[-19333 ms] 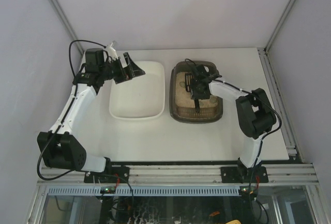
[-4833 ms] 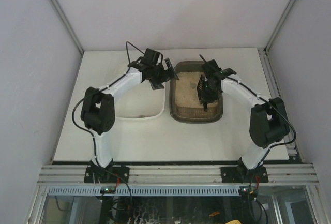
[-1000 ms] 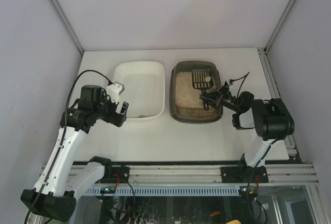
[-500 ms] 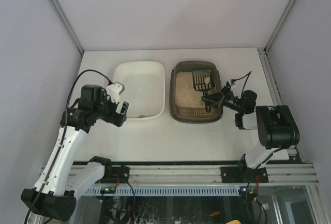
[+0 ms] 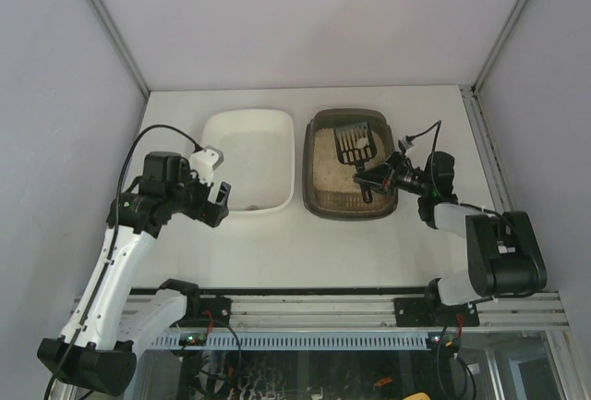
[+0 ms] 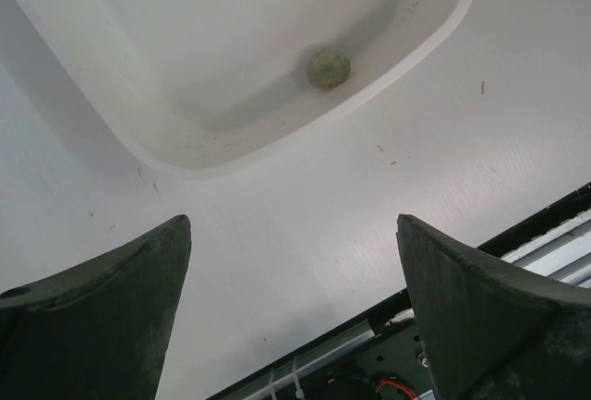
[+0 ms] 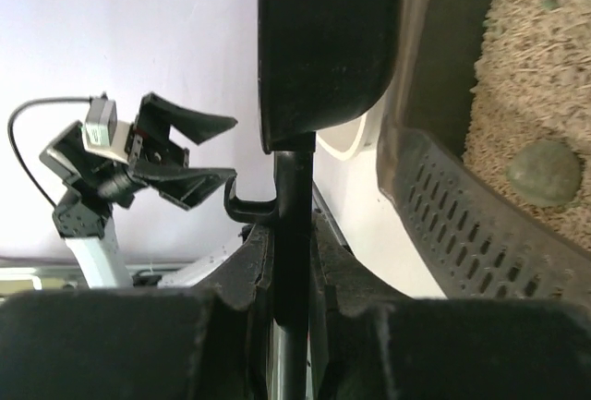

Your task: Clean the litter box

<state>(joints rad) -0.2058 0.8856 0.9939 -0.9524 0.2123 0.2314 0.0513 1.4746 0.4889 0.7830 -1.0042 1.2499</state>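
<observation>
The litter box (image 5: pixel 317 183), a dark tray of beige litter, lies right of centre. My right gripper (image 5: pixel 371 178) is at its near right rim, shut on the thin handle of a black slotted scoop (image 5: pixel 354 141) whose head hangs over the litter. In the right wrist view the handle (image 7: pixel 294 187) stands upright between my fingers, the scoop head (image 7: pixel 328 40) is edge-on above, and a grey-green clump (image 7: pixel 545 172) lies on the litter. My left gripper (image 5: pixel 214 201) is open and holds nothing, off the white tray's near left corner.
The white tray (image 5: pixel 217 146) sits left of the litter box; in the left wrist view it (image 6: pixel 138 146) holds one greenish ball (image 6: pixel 328 66). The metal rail (image 5: pixel 314 308) with both arm bases runs along the near edge. Grey walls close in the table's far side and both flanks.
The right arm's elbow has swung toward the near right while its gripper kept the scoop, whose head shifted slightly left over the litter. The left arm has moved off the white tray and lower.
</observation>
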